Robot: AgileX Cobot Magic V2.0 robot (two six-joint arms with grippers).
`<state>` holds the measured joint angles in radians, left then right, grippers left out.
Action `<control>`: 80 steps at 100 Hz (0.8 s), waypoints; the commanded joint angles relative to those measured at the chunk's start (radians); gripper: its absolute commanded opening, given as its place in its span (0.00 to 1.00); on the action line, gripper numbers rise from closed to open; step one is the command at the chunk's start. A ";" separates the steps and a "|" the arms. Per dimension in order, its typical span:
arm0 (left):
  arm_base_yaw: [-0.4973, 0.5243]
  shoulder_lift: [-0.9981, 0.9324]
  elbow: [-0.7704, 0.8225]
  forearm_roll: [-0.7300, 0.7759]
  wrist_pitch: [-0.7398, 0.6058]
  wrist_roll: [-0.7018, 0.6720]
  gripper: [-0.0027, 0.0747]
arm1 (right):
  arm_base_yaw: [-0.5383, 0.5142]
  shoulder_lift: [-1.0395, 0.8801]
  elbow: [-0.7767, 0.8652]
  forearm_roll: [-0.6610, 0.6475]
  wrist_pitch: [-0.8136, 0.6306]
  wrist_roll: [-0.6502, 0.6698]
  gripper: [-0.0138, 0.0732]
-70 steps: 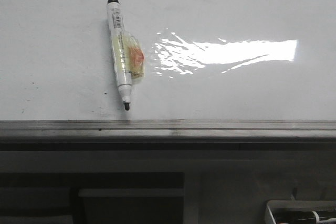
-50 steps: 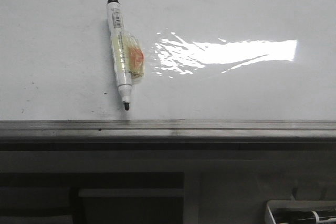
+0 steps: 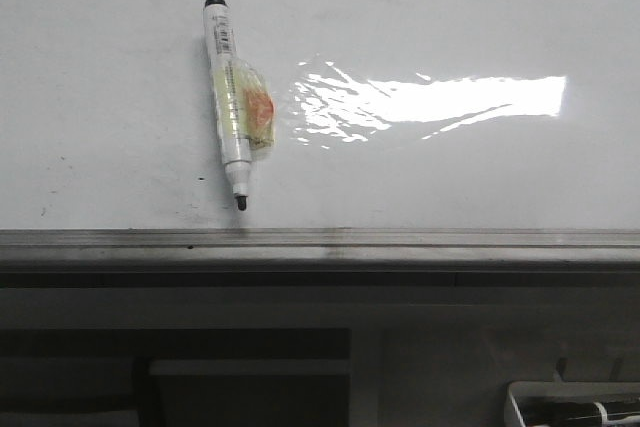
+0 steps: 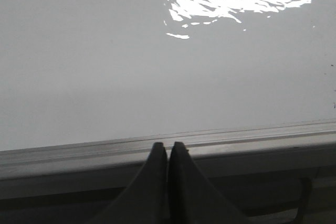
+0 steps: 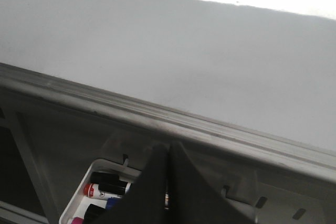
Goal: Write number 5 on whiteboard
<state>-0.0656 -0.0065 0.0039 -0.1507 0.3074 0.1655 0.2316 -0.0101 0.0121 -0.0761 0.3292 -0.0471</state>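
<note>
A large glossy whiteboard (image 3: 450, 7) is filling most of the front view, lying flat with a grey metal rim (image 3: 400, 239) running along its near edge. A band of glare (image 3: 440, 99) is shining across its middle. No number 5 is showing on it yet; only a few tiny dark specks are marking the surface, so the writing appears not to have begun. An uncapped black-tipped marker (image 3: 229, 97) is resting on the board left of the glare, tip pointing toward the rim, with a patch of clear tape and an orange smudge around its barrel. Neither arm is appearing in the front view. In the left wrist view, the left hand (image 4: 168, 153) is sitting with its two dark fingers pressed together, holding nothing, just over the rim. In the right wrist view, the right hand (image 5: 168, 156) is likewise closed and empty, hovering above a white tray of markers (image 5: 97, 184) below the board. The step in hand seems to be fetching the pen; the next move likely calls for a hand opening and reaching to the marker.
</note>
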 commanded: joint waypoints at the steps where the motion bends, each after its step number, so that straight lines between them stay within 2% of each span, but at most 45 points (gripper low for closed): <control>1: 0.003 -0.028 0.018 -0.007 -0.077 -0.006 0.01 | -0.005 -0.018 0.026 -0.015 -0.048 -0.002 0.09; 14: 0.003 -0.028 0.018 -0.017 -0.077 -0.006 0.01 | -0.005 -0.018 0.026 -0.015 -0.070 -0.002 0.09; 21: 0.003 -0.028 0.018 -0.135 -0.100 -0.006 0.01 | -0.005 -0.018 0.026 -0.015 -0.103 -0.002 0.09; 27: 0.003 -0.028 0.018 -0.291 -0.156 -0.006 0.01 | -0.005 -0.018 0.026 0.001 -0.187 -0.002 0.09; 32: 0.003 -0.028 0.018 -0.479 -0.207 -0.006 0.01 | -0.005 -0.018 0.026 0.108 -0.272 -0.002 0.09; 41: 0.003 -0.028 0.018 -0.619 -0.274 -0.006 0.01 | -0.005 -0.018 0.026 0.342 -0.417 -0.002 0.09; 47: 0.003 -0.028 0.018 -0.716 -0.298 -0.006 0.01 | -0.005 -0.018 0.026 0.426 -0.429 -0.002 0.09; 53: 0.003 -0.028 0.018 -0.805 -0.287 -0.006 0.01 | -0.005 -0.018 0.026 0.455 -0.430 -0.002 0.09; 65: 0.003 -0.028 0.000 -0.799 -0.270 -0.001 0.01 | -0.005 -0.018 -0.002 0.503 -0.420 -0.002 0.09; 80: -0.001 0.044 -0.112 -0.632 -0.080 0.011 0.01 | -0.005 0.023 -0.135 0.473 -0.291 -0.021 0.09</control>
<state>-0.0656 -0.0030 -0.0266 -0.8452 0.1920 0.1665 0.2316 -0.0101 -0.0194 0.4164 0.0382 -0.0471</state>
